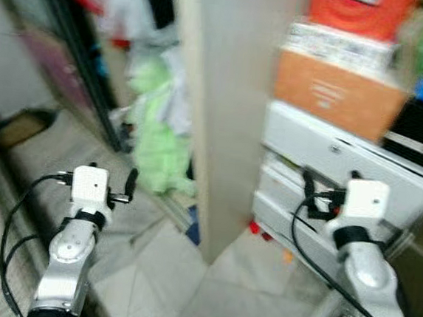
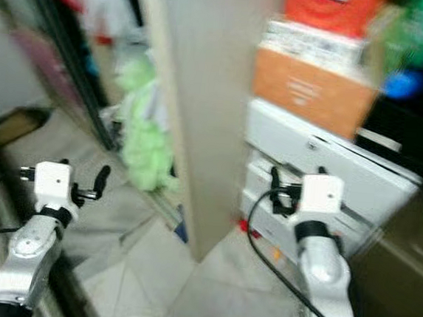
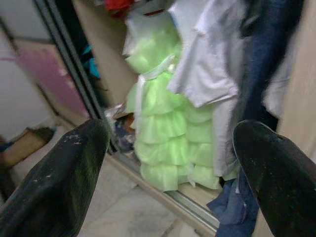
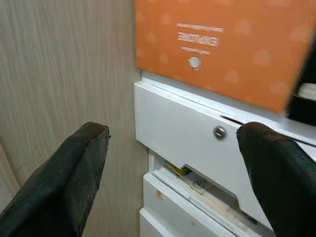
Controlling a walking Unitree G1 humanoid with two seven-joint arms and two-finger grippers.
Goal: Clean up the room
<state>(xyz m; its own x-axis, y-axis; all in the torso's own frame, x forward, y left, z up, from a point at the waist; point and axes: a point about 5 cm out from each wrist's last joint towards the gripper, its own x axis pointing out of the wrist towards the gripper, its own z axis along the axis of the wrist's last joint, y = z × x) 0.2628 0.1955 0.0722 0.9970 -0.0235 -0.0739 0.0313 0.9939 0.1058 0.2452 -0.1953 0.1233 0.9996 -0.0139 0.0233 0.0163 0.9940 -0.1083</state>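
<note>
A light green ruffled dress (image 1: pixel 158 135) hangs low in the open wardrobe, beside a white shirt (image 3: pixel 202 64) and dark blue clothes. A crumpled blue garment (image 3: pixel 237 212) lies at the wardrobe's bottom edge. My left gripper (image 1: pixel 124 188) is raised in front of the dress, open and holding nothing, some way short of it. My right gripper (image 1: pixel 327 191) is open and holding nothing, close to a white drawer unit (image 1: pixel 330 158) whose lower drawer stands slightly ajar. The eye views are blurred.
A tall beige wardrobe panel (image 1: pixel 231 108) stands between the two grippers. An orange box (image 1: pixel 336 91) and stacked items sit on the drawer unit. Small red bits (image 1: pixel 256 228) lie on the tiled floor. A dark sliding-door frame (image 1: pixel 85 81) and a brown object (image 1: pixel 21 127) are at left.
</note>
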